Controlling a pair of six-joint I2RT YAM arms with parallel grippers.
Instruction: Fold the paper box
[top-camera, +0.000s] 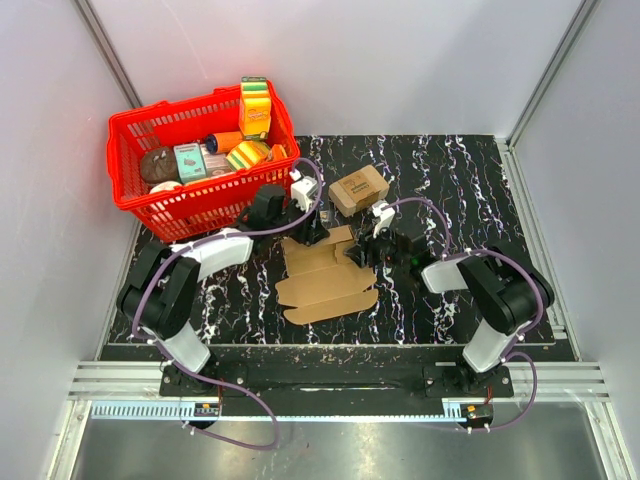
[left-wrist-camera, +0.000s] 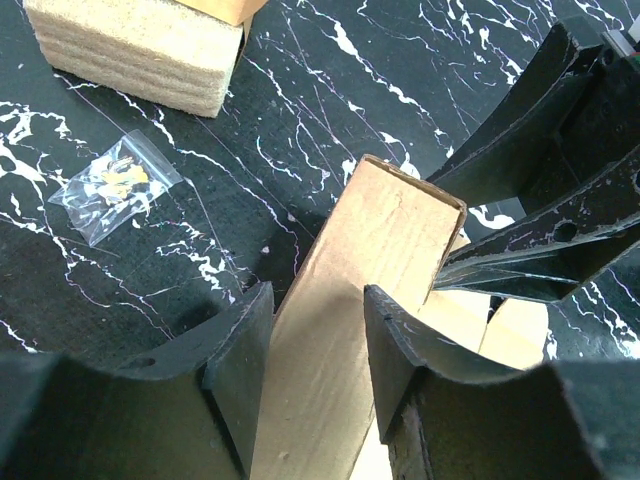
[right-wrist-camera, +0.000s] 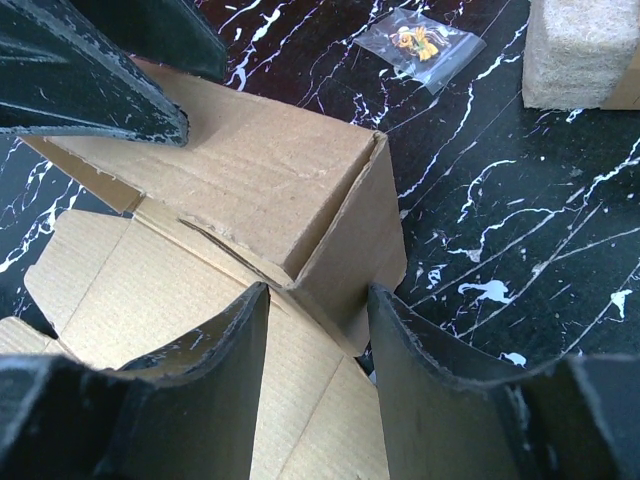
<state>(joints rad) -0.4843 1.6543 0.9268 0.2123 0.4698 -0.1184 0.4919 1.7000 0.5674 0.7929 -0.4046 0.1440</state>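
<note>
Well, the paper box (top-camera: 328, 285) lies in the middle of the dark desk (top-camera: 480, 190), between the two arms. Most of it is flat, like an open sheet with flaps and tabs sticking out. Only the far edge is different: there, one side stands up as a thick little wall, and a short flap bends round its end to make a corner.

The left claw (left-wrist-camera: 318, 300) pinches this wall. The cardboard fills the gap between its two fingers, and both fingers look pressed against it. The right claw (right-wrist-camera: 317, 295) sits at the corner of the same wall, with one finger on each side of the corner. I cannot tell if it squeezes the cardboard or only stands close to it.

I think the job is near its start. One wall is up and one corner is taking shape. The other sides are not lifted yet, the tabs are not tucked in, and the big flat part near the arms is not closed over as a lid. So most of the folding is left to do.

A small printed box (top-camera: 358, 188) and a little plastic bag (left-wrist-camera: 110, 185) lie further back on the desk, apart from the sheet. A red basket (top-camera: 190, 208) full of things stands at the far left
</note>
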